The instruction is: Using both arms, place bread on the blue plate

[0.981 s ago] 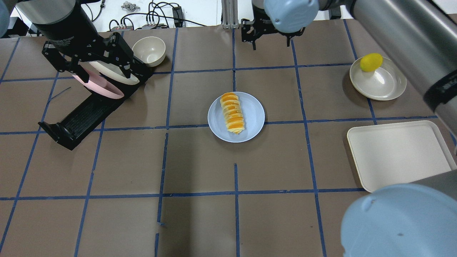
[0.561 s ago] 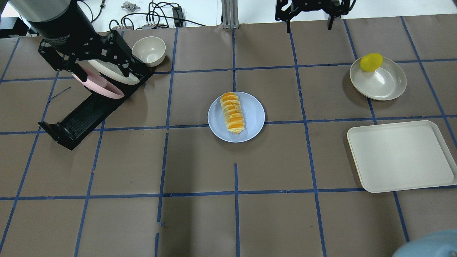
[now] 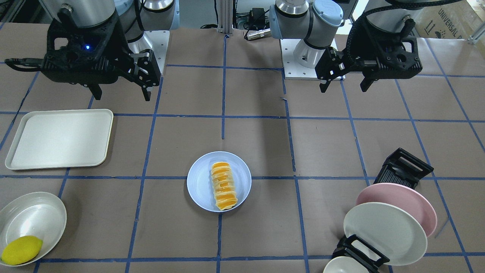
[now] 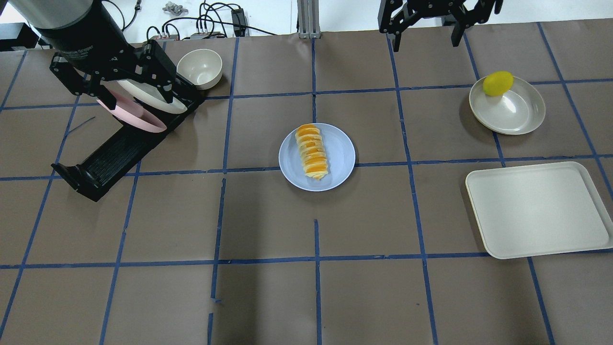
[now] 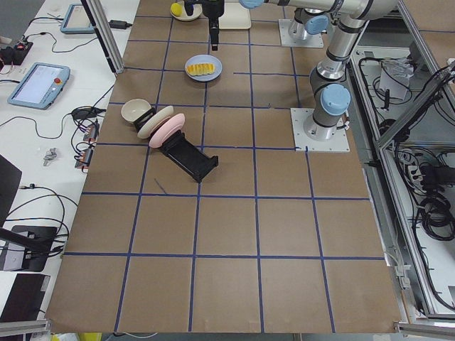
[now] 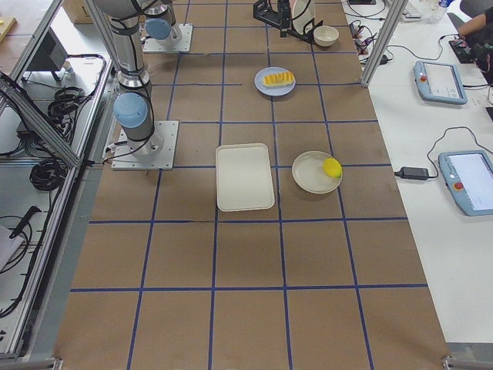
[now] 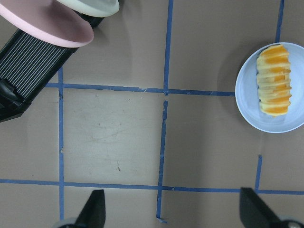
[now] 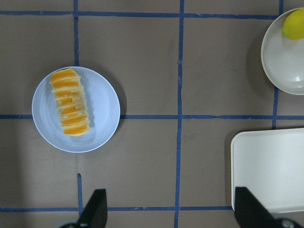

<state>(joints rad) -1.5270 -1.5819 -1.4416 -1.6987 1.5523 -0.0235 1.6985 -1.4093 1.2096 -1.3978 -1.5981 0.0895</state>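
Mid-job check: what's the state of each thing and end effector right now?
bread: lying on the blue plate, not gripped.
left end effector: open, empty.
right end effector: open, empty.
lemon: in the cream dish, against its rim.
pink plate: leaning in the black rack.
cream-white plate: leaning in the rack.
tray: flat on the table.

One bread (image 4: 312,152), one lemon (image 4: 498,83), one tray (image 4: 539,208)
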